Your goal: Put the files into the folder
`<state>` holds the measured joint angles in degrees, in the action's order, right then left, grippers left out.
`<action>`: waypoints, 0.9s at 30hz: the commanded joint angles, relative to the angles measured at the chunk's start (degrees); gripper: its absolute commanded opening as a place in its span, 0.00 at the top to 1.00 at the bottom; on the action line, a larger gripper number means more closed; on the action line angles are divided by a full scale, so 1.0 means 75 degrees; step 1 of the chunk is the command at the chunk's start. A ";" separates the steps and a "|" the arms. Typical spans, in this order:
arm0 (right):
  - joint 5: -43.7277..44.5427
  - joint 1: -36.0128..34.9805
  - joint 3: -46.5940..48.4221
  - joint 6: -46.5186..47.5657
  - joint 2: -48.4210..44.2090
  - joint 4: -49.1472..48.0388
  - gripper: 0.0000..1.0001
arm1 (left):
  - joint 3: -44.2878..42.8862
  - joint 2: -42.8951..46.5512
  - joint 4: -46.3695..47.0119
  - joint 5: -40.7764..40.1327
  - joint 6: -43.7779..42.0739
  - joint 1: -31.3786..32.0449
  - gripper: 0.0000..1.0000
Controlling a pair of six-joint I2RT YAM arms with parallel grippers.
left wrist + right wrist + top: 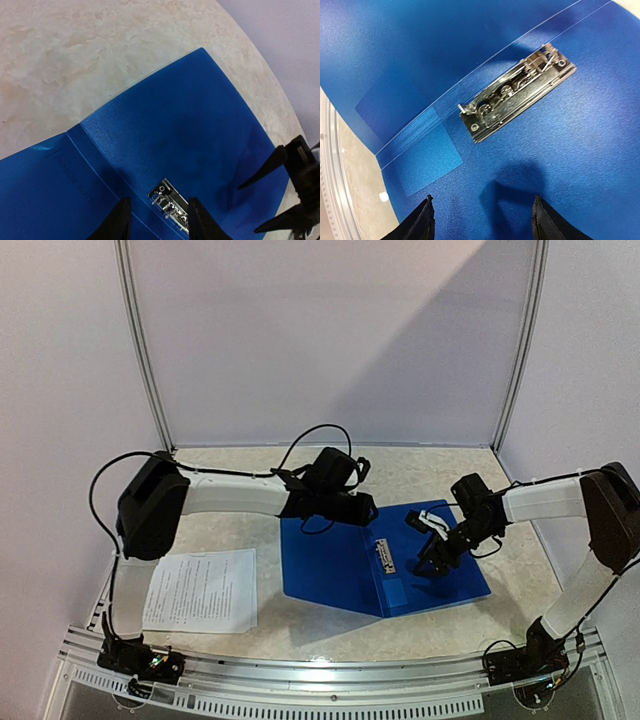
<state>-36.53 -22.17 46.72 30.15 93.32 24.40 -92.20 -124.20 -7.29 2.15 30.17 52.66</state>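
Folder: the blue folder lies open on the table, in the middle and a bit to the right of the top view.
Clip: the shiny metal clip sits inside the folder, right next to the fold. Nothing is under it.
Files: the white sheets lie flat at the lower left of the top view. They are apart from the folder and no gripper touches them.
Left gripper: the left gripper is over the top edge of the folder. Its two fingers are spread apart and hold nothing. In its own camera the clip shows between them.
Right gripper: the right gripper is over the right half of the folder, near the clip. Its fingers are wide apart and hold nothing. Its dark shadow falls on the blue plastic.
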 commanded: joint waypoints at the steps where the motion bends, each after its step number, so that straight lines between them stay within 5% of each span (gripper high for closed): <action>1: -0.0274 -0.0042 -0.0096 0.0185 -0.0083 0.0167 0.35 | -0.0857 -0.0767 0.0461 0.0424 0.0396 0.0068 0.62; 12: 0.0443 -0.0495 0.0204 0.2195 -0.0642 0.0352 0.46 | -0.1816 -0.2166 0.0524 0.0915 0.0834 -0.0055 0.67; 27: 0.1620 -0.1392 0.1891 0.4143 0.0788 0.1284 0.59 | -0.1673 -0.2660 0.1184 0.1533 0.1277 -0.0158 0.71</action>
<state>-27.92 -31.33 58.17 55.27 96.23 30.37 -105.06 -142.61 -0.23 12.03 38.89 51.99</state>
